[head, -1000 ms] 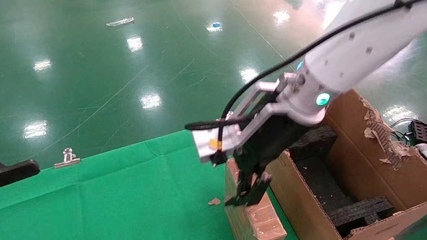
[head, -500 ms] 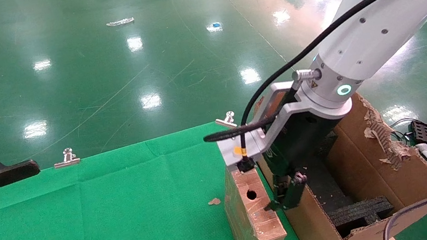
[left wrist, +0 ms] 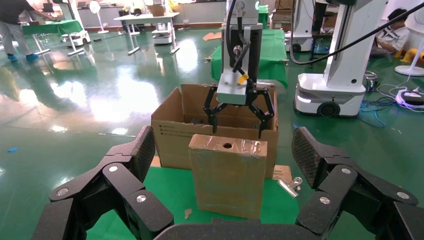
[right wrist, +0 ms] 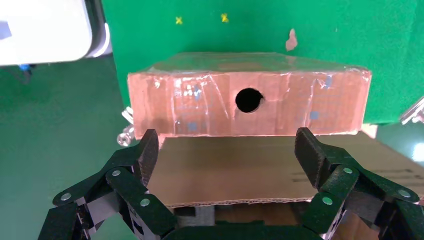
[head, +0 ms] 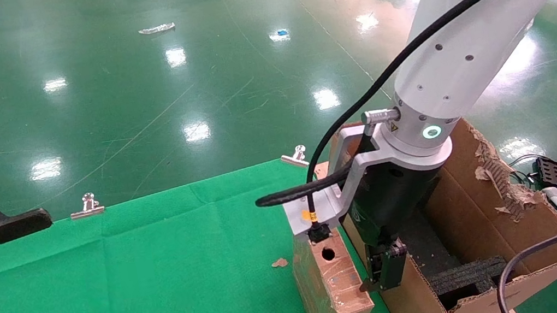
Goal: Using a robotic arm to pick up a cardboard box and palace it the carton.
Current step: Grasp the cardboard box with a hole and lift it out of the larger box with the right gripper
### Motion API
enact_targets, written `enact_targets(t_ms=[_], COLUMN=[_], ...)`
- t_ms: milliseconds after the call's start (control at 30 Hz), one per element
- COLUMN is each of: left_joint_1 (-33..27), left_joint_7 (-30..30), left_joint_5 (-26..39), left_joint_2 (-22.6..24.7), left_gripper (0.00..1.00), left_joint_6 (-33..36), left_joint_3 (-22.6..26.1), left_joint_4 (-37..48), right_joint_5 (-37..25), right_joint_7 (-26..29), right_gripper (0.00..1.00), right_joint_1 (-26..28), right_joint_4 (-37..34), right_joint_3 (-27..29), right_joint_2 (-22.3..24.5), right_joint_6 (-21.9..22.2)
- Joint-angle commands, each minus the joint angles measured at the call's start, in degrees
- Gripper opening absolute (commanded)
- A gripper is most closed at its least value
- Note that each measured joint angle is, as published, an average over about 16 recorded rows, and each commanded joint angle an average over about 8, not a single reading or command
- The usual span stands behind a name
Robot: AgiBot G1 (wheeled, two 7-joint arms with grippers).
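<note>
While upright by the carton [head: 506, 200] — taped brown cardboard box [head: 332, 275], round-holed; right claw [head: 385, 278] spread.

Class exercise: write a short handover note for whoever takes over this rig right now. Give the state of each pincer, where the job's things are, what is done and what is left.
Right pincer: open, empty, hanging above the carton's near wall, just beside the cardboard box.
Left pincer: open, empty, parked at the left edge of the green cloth.
Cardboard box: stands on edge on the cloth close to the carton's outer wall, holed narrow edge up, not gripped.
Carton: open at the right end of the cloth, black foam inserts inside.
Done: right arm brought next to the box.
Left: grip the box, lift it, set it in the carton.
</note>
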Motion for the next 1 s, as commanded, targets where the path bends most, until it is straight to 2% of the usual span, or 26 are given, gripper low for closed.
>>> enact_targets(t_ms=[33,233,333,467,600,1000], left_joint_1=[0.00,-0.01,-0.01,-0.01,-0.02,-0.03], left_joint_7=[0.00,0.02,0.02,0.03,0.04,0.06], left_joint_5=[-0.01,-0.02,-0.03,-0.04,-0.05,-0.08], left_joint_2=[0.00,-0.01,-0.02,-0.03,-0.03,-0.05], left_gripper=[1.00,1.00,1.00,1.00,1.00,1.00], left_joint_6=[0.00,-0.01,-0.02,-0.03,-0.03,-0.05], left_joint_3=[0.01,0.03,0.04,0.06,0.08,0.12], left_joint_4=[0.00,0.00,0.00,0.00,0.00,0.00], right_joint_5=[0.20,2.37,5.91,9.55,10.25,9.24], right_joint_7=[1.02,19.52,24.86,27.88,29.66,32.90], right_gripper=[1.00,1.00,1.00,1.00,1.00,1.00], right_joint_1=[0.60,0.42,-0.85,-2.81,-4.01,-6.26], right_joint_4=[-0.03,-2.65,-5.74,-10.49,-13.66,-15.21], right_joint_3=[-0.92,-1.58,-1.36,-1.23,-1.77,-3.22], right_joint_2=[-0.14,1.48,1.96,2.07,1.38,-0.32], right_joint_6=[0.65,3.01,3.05,2.88,2.61,3.58])
